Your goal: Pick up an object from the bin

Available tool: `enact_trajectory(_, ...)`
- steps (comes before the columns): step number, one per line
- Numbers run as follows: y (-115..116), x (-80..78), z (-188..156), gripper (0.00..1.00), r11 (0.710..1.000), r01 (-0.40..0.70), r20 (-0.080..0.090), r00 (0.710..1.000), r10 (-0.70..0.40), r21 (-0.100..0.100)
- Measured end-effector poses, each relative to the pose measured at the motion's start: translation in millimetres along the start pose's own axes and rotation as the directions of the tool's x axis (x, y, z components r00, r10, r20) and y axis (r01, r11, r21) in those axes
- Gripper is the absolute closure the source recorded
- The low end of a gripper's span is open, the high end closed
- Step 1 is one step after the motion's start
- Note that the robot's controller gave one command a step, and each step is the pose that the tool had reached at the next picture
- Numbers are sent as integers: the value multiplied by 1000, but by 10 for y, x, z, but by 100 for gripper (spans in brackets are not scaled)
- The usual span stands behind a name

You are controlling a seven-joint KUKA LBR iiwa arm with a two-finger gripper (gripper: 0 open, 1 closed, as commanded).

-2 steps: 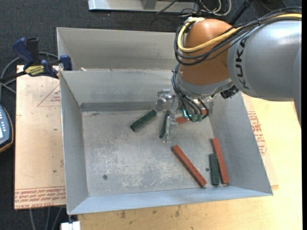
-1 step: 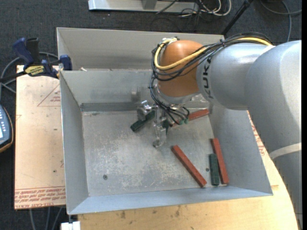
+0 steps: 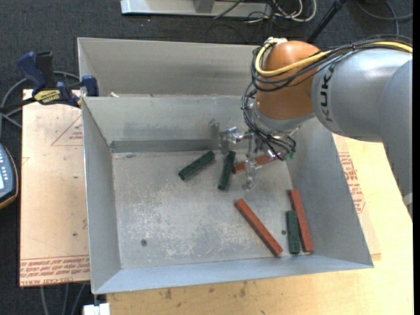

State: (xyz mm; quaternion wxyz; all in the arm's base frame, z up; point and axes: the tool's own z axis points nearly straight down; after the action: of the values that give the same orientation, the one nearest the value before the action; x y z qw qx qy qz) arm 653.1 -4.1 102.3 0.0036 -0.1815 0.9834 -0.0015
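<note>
My gripper (image 3: 249,177) is low in the bin, right of its middle and toward the back wall, under the orange wrist cover. A dark green stick (image 3: 226,172) lies just to its left, nearly touching it. A small red piece (image 3: 240,167) shows between that stick and the gripper; whether it is held I cannot tell. A second dark green stick (image 3: 197,165) lies further left, at a slant. A long red stick (image 3: 258,226) lies in front of the gripper, pointing toward the front right corner.
Near the right wall, toward the front, a red stick (image 3: 300,220) and a dark green stick (image 3: 292,232) lie side by side. The arm reaches in over the bin's right rim, with cables looped round the wrist.
</note>
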Motion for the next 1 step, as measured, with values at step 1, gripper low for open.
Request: enact_trajectory(1, -476, 151, 20, 0, 999, 54, -2, 999, -54, -1)
